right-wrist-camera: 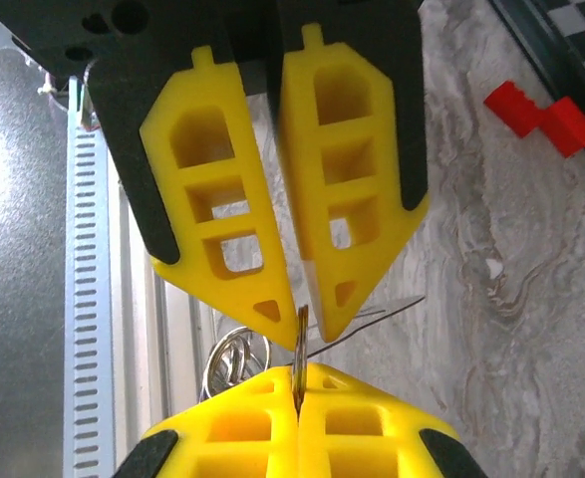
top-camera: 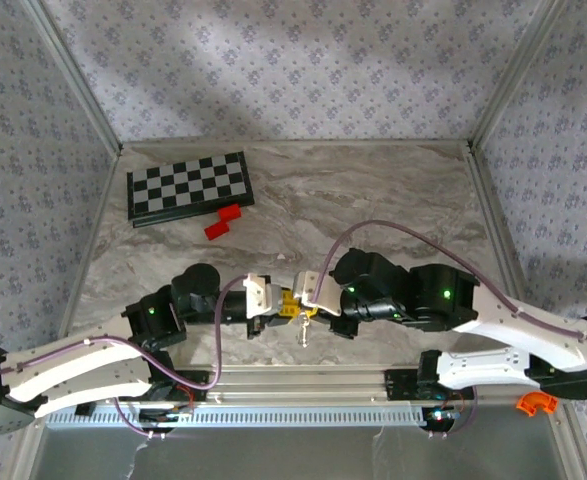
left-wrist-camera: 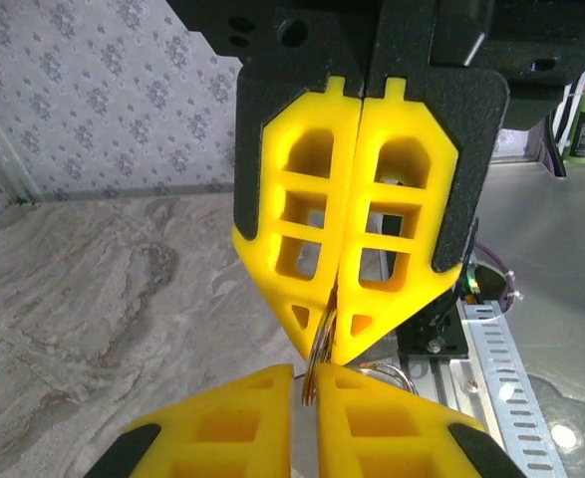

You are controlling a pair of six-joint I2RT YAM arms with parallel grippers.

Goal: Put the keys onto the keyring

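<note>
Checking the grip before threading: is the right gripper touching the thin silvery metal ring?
Touching. The right wrist view shows the thin silvery metal ring pinched edge-on between the right gripper's closed yellow fingertips.

Bright, even light; foreground perhaps blurred.

black-and-white checked chessboard (top-camera: 190,187), red blocks (top-camera: 223,222), grey-veined marble table (top-camera: 393,190), yellow end effector fingers (left-wrist-camera: 222,433), silvery keyring (right-wrist-camera: 300,349)

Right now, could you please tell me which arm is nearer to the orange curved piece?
Right. The right arm has its base just beside the orange curved piece, to its left; the left arm lies far across at the opposite near corner.
</note>
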